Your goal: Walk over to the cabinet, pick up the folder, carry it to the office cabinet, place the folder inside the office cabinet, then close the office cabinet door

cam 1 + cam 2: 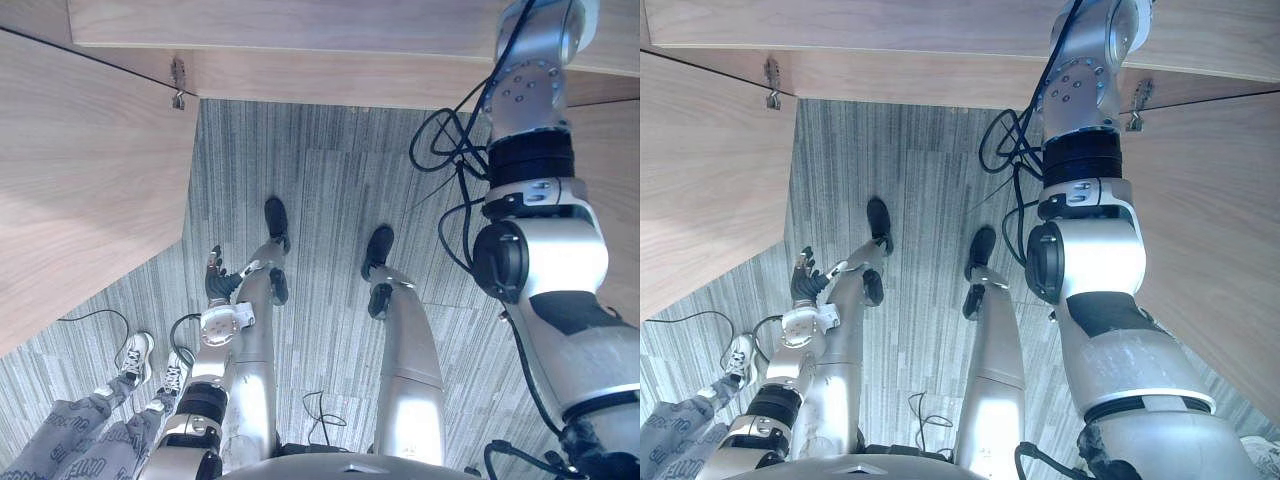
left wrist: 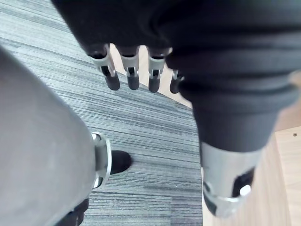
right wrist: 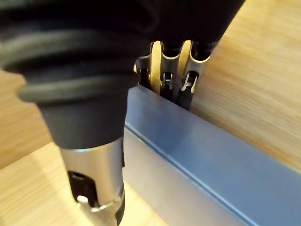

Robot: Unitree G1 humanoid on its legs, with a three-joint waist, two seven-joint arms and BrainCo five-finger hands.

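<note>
Blue folder (image 3: 202,160), at the fingertips of the right robot hand (image 3: 165,70), is sitting inside the cabinet (image 1: 300,30); left robot hand (image 1: 222,285) is dangling slack. Its door (image 1: 80,180) is likely awaiting closing.

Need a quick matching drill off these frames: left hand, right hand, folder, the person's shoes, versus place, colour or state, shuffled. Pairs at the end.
Things:
1. left hand
2. right hand
3. folder
4. person's shoes

Place, colour or state:
A. blue, set against the cabinet's wood
B. white, on the grey carpet at the robot's left
C. hanging low over the carpet, fingers relaxed
D. raised into the cabinet, at the folder's edge

Pairs: 1-C, 2-D, 3-A, 4-B
</note>
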